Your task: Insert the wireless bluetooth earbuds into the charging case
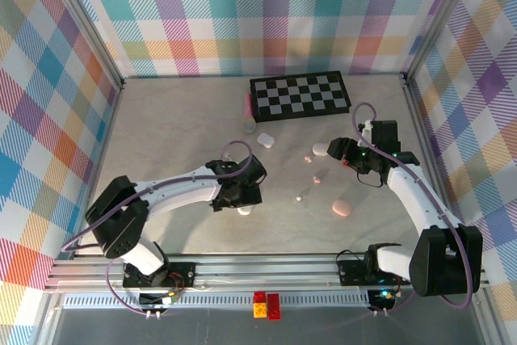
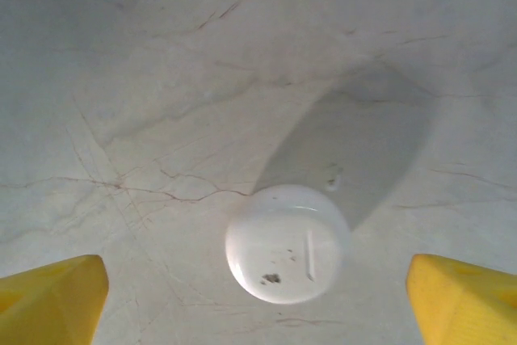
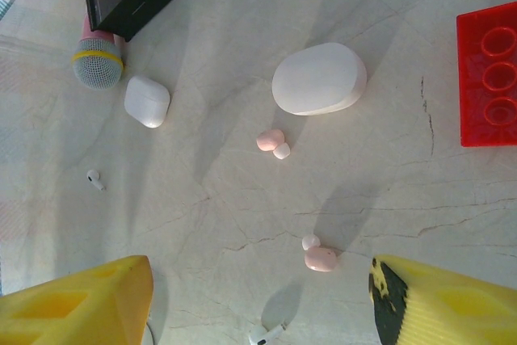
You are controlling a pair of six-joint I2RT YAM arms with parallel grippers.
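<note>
A round white charging case (image 2: pixel 287 244) lies shut on the marble table, between the yellow fingers (image 2: pixel 52 300) of my left gripper (image 2: pixel 257 296); the jaws stand wide and clear of it. From above the case (image 1: pixel 245 210) peeks out just under the left gripper (image 1: pixel 241 197). My right gripper (image 3: pixel 260 280) hangs open over scattered earbuds: a pink bud (image 3: pixel 319 258) close to its right finger, another pink bud (image 3: pixel 272 141) farther off, a white stemmed bud (image 3: pixel 266 333) at the bottom edge, and a small white bud (image 3: pixel 95 178) to the left. The right gripper (image 1: pixel 345 151) holds nothing.
A pale pebble case (image 3: pixel 319 78), a square white case (image 3: pixel 147 101) and a pink microphone (image 3: pixel 98 58) lie beyond the buds. A checkerboard (image 1: pixel 300 96) sits at the back, a red brick (image 3: pixel 487 74) at the right, a pink case (image 1: pixel 342 208) nearer the front.
</note>
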